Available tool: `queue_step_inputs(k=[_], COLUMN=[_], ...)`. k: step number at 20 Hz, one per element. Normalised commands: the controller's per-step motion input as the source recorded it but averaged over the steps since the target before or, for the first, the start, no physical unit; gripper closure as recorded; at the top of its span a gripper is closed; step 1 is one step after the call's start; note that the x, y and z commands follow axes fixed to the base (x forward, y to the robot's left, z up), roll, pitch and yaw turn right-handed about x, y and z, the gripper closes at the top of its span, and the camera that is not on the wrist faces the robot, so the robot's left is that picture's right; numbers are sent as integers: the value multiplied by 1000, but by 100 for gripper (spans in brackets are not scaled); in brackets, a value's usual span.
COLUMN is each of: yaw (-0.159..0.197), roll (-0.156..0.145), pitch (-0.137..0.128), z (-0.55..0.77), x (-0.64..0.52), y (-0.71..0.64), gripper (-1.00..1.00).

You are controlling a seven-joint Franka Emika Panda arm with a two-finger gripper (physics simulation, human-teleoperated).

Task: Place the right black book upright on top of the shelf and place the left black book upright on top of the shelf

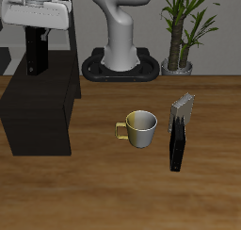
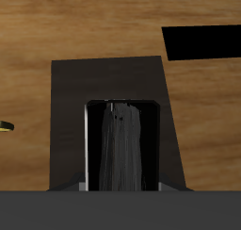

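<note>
The left black book [image 1: 178, 140] is being seen upright on the table near the front edge, standing in front of a pale grey book [image 1: 184, 109], with a yellow-handled mug [image 1: 140, 128] just beside it. Farther back, the right black book [image 1: 37, 51] is being held upright between the closed-in jaws of the gripper [image 1: 38, 31] above the shelf [image 1: 38, 116]. In the wrist view the book's pages [image 2: 120, 149] are being framed against the shelf top [image 2: 108, 78].

The table [image 1: 113, 187] shows warm, smooth wood grain, the shelf [image 1: 38, 121] is matt black, the mug [image 1: 141, 128] has a dull metallic sheen with a yellowish handle, and the left black book [image 1: 179, 139] looks matt with dark edges.
</note>
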Motion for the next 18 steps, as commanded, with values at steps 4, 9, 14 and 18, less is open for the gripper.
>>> queue_step_inputs(k=[4, 9, 14, 18], yaw=[-4, 1, -32, 2], roll=[1, -7, -15, -25], pitch=[-36, -46, -19, -11], z=[-125, 57, 33, 8], x=[-387, -333, -264, -112], y=[13, -113, -57, -103], gripper=[100, 100, 100, 100])
